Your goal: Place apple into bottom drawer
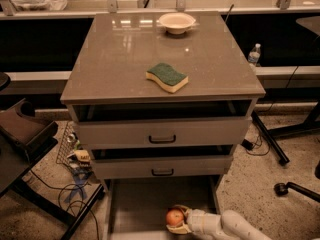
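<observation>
Extending in from the lower right edge, the white arm (pixel 235 226) ends in the gripper (pixel 173 219), which lies over the right half of the open bottom drawer (pixel 142 204). Its two fingers (pixel 176 229) are clamped on the apple (pixel 175 216), one on the far side and one on the near side of the fruit. The apple, red-orange, is within the drawer's outline, just right of the centre; whether it touches the drawer floor cannot be told. Above, the middle drawer (pixel 200 167) and the top drawer (pixel 210 132) each carry a black handle at the centre of the front, and each shows a dark gap above its front. On the grey surface (pixel 115 69) of the cabinet, a sponge (pixel 167 77) with a green top and a yellow underside lies near the front edge. A pale bowl (pixel 176 22) stands upright near the far edge, well apart from the sponge. A water bottle (pixel 254 55) stands beyond the cabinet's right side.
</observation>
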Tool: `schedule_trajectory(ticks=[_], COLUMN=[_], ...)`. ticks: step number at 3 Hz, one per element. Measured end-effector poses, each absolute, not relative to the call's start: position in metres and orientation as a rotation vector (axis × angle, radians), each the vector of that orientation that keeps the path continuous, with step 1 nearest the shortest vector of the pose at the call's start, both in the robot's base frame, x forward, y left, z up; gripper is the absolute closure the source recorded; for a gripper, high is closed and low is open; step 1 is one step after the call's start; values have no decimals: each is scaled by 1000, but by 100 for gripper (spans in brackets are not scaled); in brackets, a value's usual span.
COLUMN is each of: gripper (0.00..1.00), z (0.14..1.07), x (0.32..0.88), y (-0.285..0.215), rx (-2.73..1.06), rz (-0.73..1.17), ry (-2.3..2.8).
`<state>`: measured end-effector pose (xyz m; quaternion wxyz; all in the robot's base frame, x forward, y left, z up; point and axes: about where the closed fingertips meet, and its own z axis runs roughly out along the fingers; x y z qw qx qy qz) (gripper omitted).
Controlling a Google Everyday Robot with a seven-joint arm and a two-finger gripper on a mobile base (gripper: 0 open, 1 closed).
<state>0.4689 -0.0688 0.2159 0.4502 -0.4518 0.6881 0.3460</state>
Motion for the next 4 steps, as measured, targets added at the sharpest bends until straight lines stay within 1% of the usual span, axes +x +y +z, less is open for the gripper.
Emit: schedule_trajectory(ticks=[1,3,4], gripper=[100,100,100], z=[207,173,163], x=[471,450,442], y=[-55,-18,-9], rx=[-1157,-1320,-1363], rz=[868,864,858], ry=[1702,1741,1754])
